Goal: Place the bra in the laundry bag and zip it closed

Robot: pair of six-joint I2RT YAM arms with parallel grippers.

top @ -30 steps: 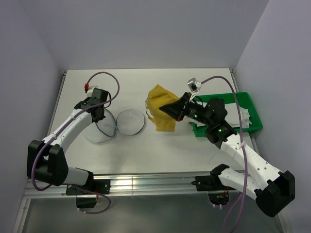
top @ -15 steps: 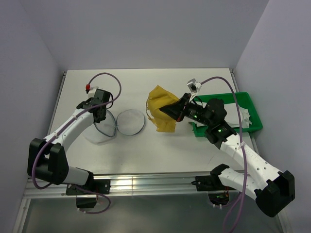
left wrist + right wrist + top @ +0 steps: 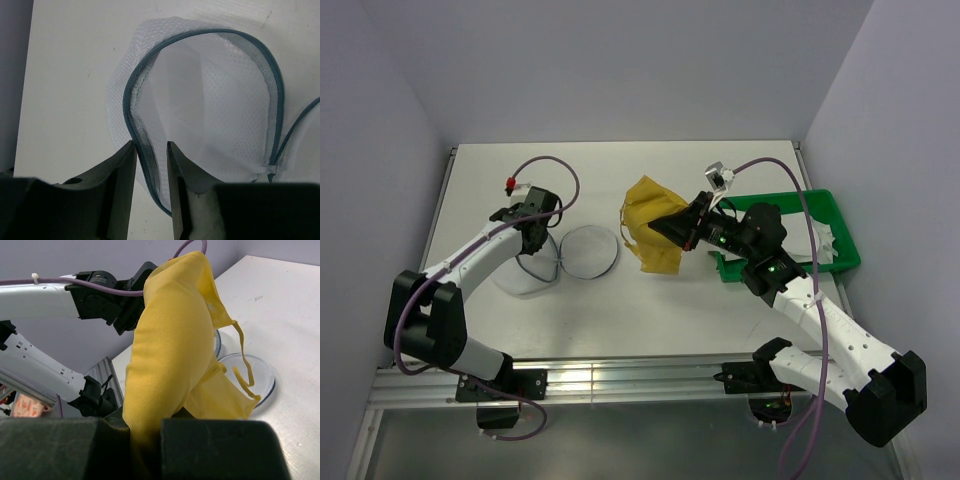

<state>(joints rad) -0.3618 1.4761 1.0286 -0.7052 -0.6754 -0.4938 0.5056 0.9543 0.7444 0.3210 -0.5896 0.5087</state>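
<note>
Locate the white table (image 3: 620, 305) across the middle of the top view, with both arm bases at its 6 o'clock edge. Find the green tray (image 3: 842, 240) against the 3 o'clock edge, with a pale folded item (image 3: 825, 245) lying inside. Cannot tell what that item is.

Find the laundry bag (image 3: 525, 272) toward 9 o'clock of the table centre, lying unzipped. Note the translucent white mesh body, and the round lid flap (image 3: 590, 250) folded out flat at its 3 o'clock side, joined to it. In the left wrist view, trace the grey-blue zipper band (image 3: 150, 65) round the open mouth. See only bare mesh inside.

Find the yellow bra (image 3: 650, 225) near 1 o'clock of the table centre, between lid flap and tray, raised off the surface and outside the bag. In the right wrist view, note thin straps (image 3: 242, 365) dangling from the bunched cup fabric.

Check the right gripper (image 3: 672, 228): fingers pressed together on the bra, with fabric bulging up out of the clamp.

Check the left gripper (image 3: 150, 147): fingers narrowly spread, straddling the zipper band at the 7 o'clock part of the mouth. Cannot tell whether either finger touches the band.

Note a purple cable (image 3: 552, 165) looping over the left wrist.
</note>
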